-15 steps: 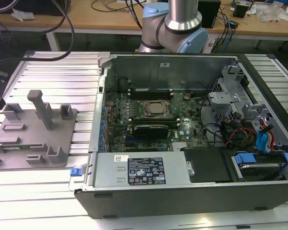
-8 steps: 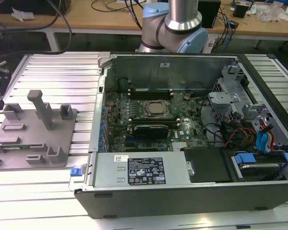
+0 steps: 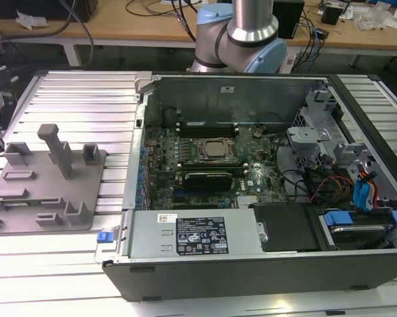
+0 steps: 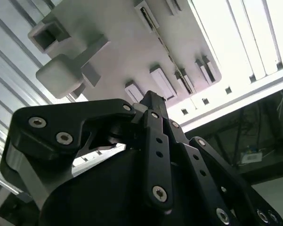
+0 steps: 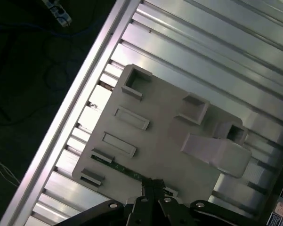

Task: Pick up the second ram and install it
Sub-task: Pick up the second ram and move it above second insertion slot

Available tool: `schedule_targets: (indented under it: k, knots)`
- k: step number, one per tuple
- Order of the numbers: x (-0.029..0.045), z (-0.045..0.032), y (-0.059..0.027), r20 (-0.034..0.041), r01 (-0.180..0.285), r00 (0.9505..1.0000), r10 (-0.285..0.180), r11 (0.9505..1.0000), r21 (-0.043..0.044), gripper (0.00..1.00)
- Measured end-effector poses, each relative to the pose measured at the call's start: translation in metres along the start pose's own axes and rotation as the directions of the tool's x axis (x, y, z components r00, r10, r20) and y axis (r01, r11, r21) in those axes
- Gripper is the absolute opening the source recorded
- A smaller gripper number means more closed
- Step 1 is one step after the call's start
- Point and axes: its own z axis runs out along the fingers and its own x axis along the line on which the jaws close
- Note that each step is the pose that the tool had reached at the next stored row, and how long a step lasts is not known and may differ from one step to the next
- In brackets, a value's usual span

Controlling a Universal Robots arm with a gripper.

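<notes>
Second ram (image 5: 117, 167) sits slotted along fixture plate (image 5: 169, 141) edge. Judged light, stiff, fragile; grip the long board edges. The fingers (image 4: 156, 141) are clenched, empty.

Above the plate (image 3: 86, 190) the air is open, and the gripper (image 5: 152, 182) hangs there with jaws together; a tall post (image 3: 51, 148) and low blocks (image 3: 91, 153) rise from the plate; in the first wrist view the post stands well apart from the ram (image 5: 124, 169), which lies along one edge with a low frame (image 5: 119, 144) just beside it; the case (image 3: 251, 277) is open on top; its side wall (image 3: 140, 132) stands between plate and board (image 3: 251, 178); drive cage (image 3: 314, 135), cables (image 3: 314, 185) and power supply (image 3: 198, 234) crowd the board's edges.
</notes>
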Motion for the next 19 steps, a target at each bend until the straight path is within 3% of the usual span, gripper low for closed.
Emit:
schedule_targets:
  k: [3, 4, 6, 11, 13, 14, 19]
  knots:
    - [0.0000, 0.0008, 0.0000, -0.0031, 0.067, 0.9977, -0.067, 0.9977, -0.0016, 0.08]
    - [0.0000, 0.0016, -0.0001, -0.0062, 0.135, 0.9909, -0.135, 0.9909, -0.0034, 0.08]
    - [0.0001, 0.0025, -0.0001, -0.0092, 0.205, 0.9786, -0.205, 0.9787, -0.0055, 0.08]
    - [0.0001, 0.0040, -0.0002, -0.0141, 0.322, 0.9467, -0.322, 0.9468, -0.0095, 0.08]
    - [0.0001, 0.0048, -0.0002, -0.0165, 0.382, 0.9238, -0.382, 0.9240, -0.0119, 0.08]
    - [0.0001, 0.0051, -0.0002, -0.0171, 0.401, 0.9157, -0.402, 0.9158, -0.0127, 0.08]
    - [0.0001, 0.0067, -0.0003, -0.0212, 0.512, 0.8588, -0.512, 0.8591, -0.0178, 0.08]
